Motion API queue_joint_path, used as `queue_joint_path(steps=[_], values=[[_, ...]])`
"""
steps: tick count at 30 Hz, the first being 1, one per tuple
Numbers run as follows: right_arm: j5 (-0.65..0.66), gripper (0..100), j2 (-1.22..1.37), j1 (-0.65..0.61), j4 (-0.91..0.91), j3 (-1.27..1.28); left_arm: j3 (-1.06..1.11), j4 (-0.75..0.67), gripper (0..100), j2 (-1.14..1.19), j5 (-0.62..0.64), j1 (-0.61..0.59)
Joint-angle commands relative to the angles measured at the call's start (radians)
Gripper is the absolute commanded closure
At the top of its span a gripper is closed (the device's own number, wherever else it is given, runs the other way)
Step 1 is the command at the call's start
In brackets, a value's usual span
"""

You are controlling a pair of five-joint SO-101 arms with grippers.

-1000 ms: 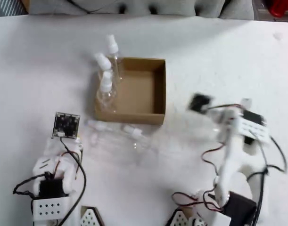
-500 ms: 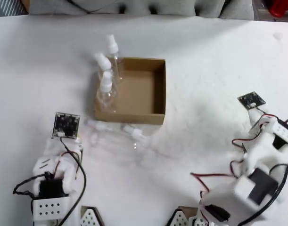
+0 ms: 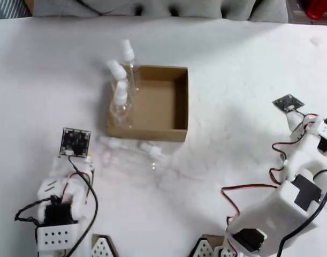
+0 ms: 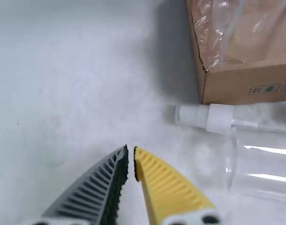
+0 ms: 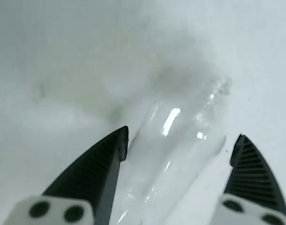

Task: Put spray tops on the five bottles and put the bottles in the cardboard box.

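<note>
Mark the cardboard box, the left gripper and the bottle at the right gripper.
cardboard box (image 3: 152, 134): high view, on its near outer wall.
left gripper (image 4: 131, 151): left wrist view, midway between its closed tips.
bottle (image 5: 175, 140): right wrist view, on its clear body.

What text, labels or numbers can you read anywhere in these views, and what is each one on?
Cardboard box, outer side wall in the left wrist view: small greenish printed marks, too blurred to read.
Clear bottle lying beside the box, and its spray top: no print that I can make out.
No text in any view can be read.
</note>
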Motion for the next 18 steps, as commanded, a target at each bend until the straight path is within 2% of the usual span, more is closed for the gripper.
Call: queue_joint_path(steps=[1, 5, 11, 15, 18], values=[[0.028, 69.3, -0.096, -0.015, 0.061, -0.044, -0.005, 0.002, 98, -0.024, -0.006, -0.010], [0.021, 69.3, -0.147, -0.007, 0.128, -0.034, -0.005, 0.002, 98, -0.024, -0.006, -0.010], [-0.212, 69.6, -0.203, -0.016, 0.125, 0.031, -0.005, 0.002, 98, -0.024, -0.006, -0.010], [-0.347, 77.4, -0.251, -0.035, 0.127, 0.035, -0.005, 0.002, 98, -0.024, -0.006, -0.010], [-0.376, 83.5, -0.255, -0.073, 0.127, 0.035, -0.005, 0.003, 98, -0.024, -0.006, -0.010]])
